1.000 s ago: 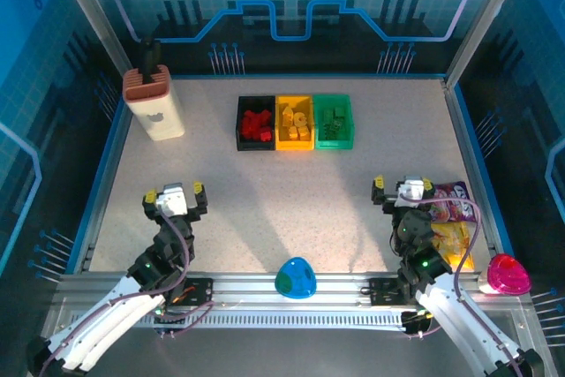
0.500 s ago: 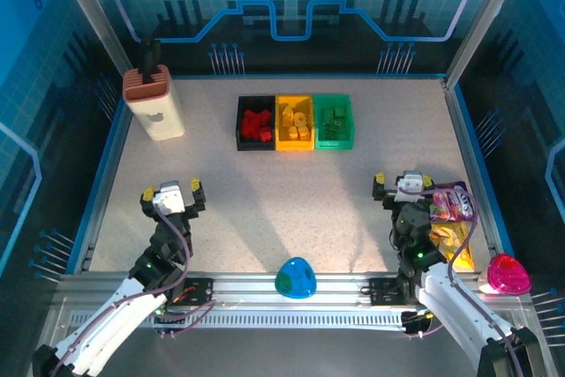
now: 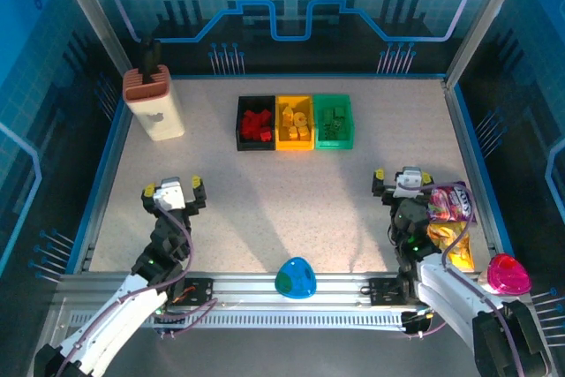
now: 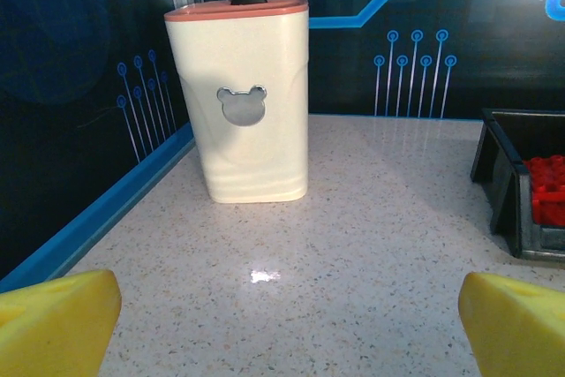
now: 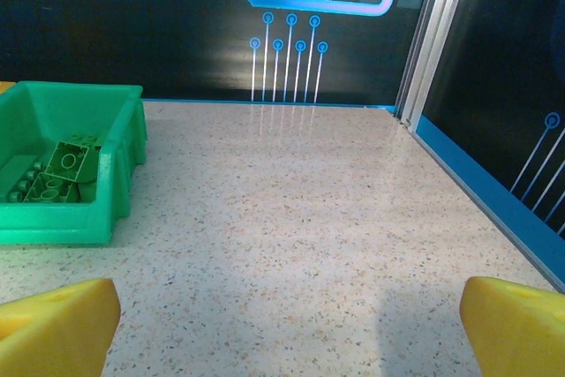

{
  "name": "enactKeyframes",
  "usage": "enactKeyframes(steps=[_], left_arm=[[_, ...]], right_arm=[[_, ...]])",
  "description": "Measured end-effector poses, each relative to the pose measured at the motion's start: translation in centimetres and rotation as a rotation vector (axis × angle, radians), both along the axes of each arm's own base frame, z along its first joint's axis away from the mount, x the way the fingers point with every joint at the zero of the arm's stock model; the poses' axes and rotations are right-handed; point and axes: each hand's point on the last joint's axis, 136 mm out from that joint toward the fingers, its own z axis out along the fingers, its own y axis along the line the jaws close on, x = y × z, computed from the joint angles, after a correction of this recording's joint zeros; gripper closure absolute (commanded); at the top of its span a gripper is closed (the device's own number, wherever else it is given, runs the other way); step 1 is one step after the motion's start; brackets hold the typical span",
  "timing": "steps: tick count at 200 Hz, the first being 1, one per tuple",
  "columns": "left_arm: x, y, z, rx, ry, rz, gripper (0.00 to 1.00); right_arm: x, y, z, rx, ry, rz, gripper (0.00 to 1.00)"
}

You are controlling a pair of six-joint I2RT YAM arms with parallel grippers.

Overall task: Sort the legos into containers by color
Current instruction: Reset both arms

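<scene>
Hovering near-side, left end effector (image 3: 174, 191) and right end effector (image 3: 403, 177) both spread apart, empty | red legos (image 3: 257, 124) in black bin (image 3: 239, 126), yellow legos (image 3: 295, 123) in yellow bin (image 3: 295, 99), green legos (image 3: 332, 124) in green bin (image 3: 350, 121), far centre | sorting looks finished; next: only park.

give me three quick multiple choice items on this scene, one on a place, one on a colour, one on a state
1. The middle bin in the row is:
A black
B yellow
C green

2. The legos in the black bin are:
A red
B yellow
C green

3. The left gripper is:
A open and empty
B shut on a lego
C shut on a bin rim

Key:
1 B, the yellow bin stands between the black bin and the green bin.
2 A, every brick in it is red.
3 A, its fingertips stand far apart with nothing between them.
</scene>
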Motion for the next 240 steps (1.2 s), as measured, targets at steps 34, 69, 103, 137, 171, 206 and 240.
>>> enactKeyframes(steps=[34, 69, 103, 137, 171, 206, 240], left_arm=[[0.2, 0.2, 0.2, -0.007, -0.008, -0.003, 0.01], [0.5, 0.3, 0.3, -0.020, -0.015, -0.012, 0.01], [0.7, 0.6, -0.1, -0.035, -0.008, -0.005, 0.01], [0.9, 0.7, -0.1, -0.054, -0.015, -0.008, 0.01], [1.2, 0.7, -0.4, -0.060, -0.004, -0.013, 0.01], [1.8, 0.7, -1.0, -0.055, 0.020, -0.016, 0.01], [2.8, 0.6, -2.0, -0.047, 0.051, -0.013, 0.01]], right_arm=[[0.3, 0.1, 0.1, -0.003, -0.011, 0.001, 0.00], [0.7, 0.3, 0.2, -0.010, -0.019, 0.006, 0.00], [1.2, 0.6, -0.2, -0.024, -0.014, 0.018, 0.00], [1.6, 0.7, -0.4, -0.037, -0.017, 0.021, 0.00], [1.9, 0.9, -0.3, -0.042, -0.032, 0.028, 0.00], [2.2, 1.1, -0.2, -0.048, -0.045, 0.034, 0.00], [2.5, 1.4, -0.6, -0.060, -0.040, 0.046, 0.00]])
